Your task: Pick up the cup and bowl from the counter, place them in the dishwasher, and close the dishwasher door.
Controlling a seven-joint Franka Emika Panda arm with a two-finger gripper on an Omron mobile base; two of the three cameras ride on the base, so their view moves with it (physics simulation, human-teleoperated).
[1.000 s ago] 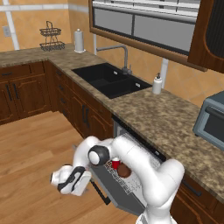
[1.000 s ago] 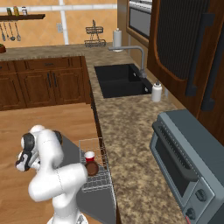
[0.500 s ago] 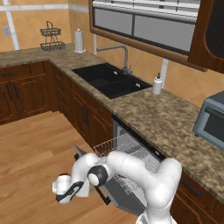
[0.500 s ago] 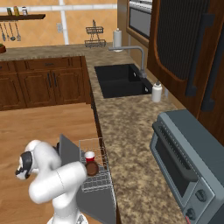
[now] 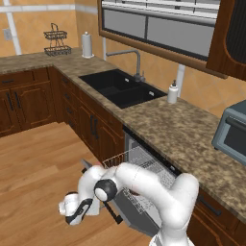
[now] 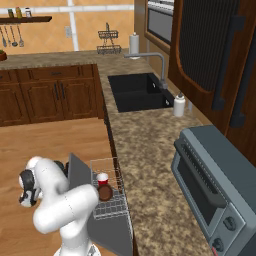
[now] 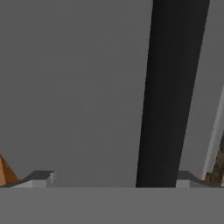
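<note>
The dishwasher [image 6: 111, 200] stands open under the counter [image 6: 145, 145], its white wire rack pulled out. In the rack the red cup [image 6: 102, 178] stands beside the dark brown bowl [image 6: 105, 193]. The grey dishwasher door [image 6: 76, 174] hangs partly lowered; its dark bar handle [image 5: 113, 214] shows at the outer edge. My gripper [image 5: 77, 214] sits low by the floor, under the door's outer face, also seen as the gripper [image 6: 26, 192] left of the door. In the hand view the gripper [image 7: 113, 179] is open, facing the door [image 7: 78, 87] and handle [image 7: 164, 87] close up, holding nothing.
A grey toaster oven [image 6: 215, 185] stands on the counter at the right. Farther back are the black sink [image 5: 120, 89] with faucet, a soap bottle [image 5: 173, 92], a paper towel roll [image 5: 87, 44] and a wire basket [image 5: 56, 43]. Wooden floor [image 5: 33, 163] spreads left of the door.
My arm has swung lower, taking the hand down from beside the door's edge to under its outer face near the floor. Cup, bowl and rack have not moved.
</note>
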